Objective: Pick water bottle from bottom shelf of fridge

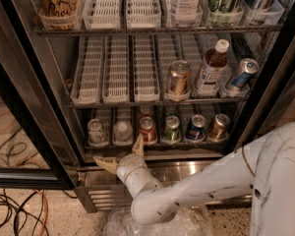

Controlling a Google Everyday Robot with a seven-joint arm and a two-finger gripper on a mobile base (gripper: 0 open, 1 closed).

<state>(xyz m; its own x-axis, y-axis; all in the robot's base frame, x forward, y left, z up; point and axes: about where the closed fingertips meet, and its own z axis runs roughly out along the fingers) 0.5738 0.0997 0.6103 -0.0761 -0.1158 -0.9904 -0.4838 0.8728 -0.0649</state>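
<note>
The fridge (43, 87) stands with its door open, and the water bottle (122, 131) sits upright at the front of the bottom shelf (157, 144), in the second lane from the left, its pale cap facing the camera. To its left is a pale printed can with a silvery top (97, 131); to its right are a red can (147, 129), a green can (171, 129), a blue can (194, 127) and a copper-coloured can (219, 126), one per lane. The claw (117, 149) hangs in front of the steel sill just below that shelf, at the end of the white arm (201, 183) that comes in from the lower right. Its two tan fingers are spread wide and hold nothing (one points left along the sill, the other points up, its tip reaching the shelf's front edge between the water bottle and the red can). The claw is near the bottle but apart from it. On the rack above stand a gold can (178, 77) and a brown-liquid bottle (211, 67)
</note>
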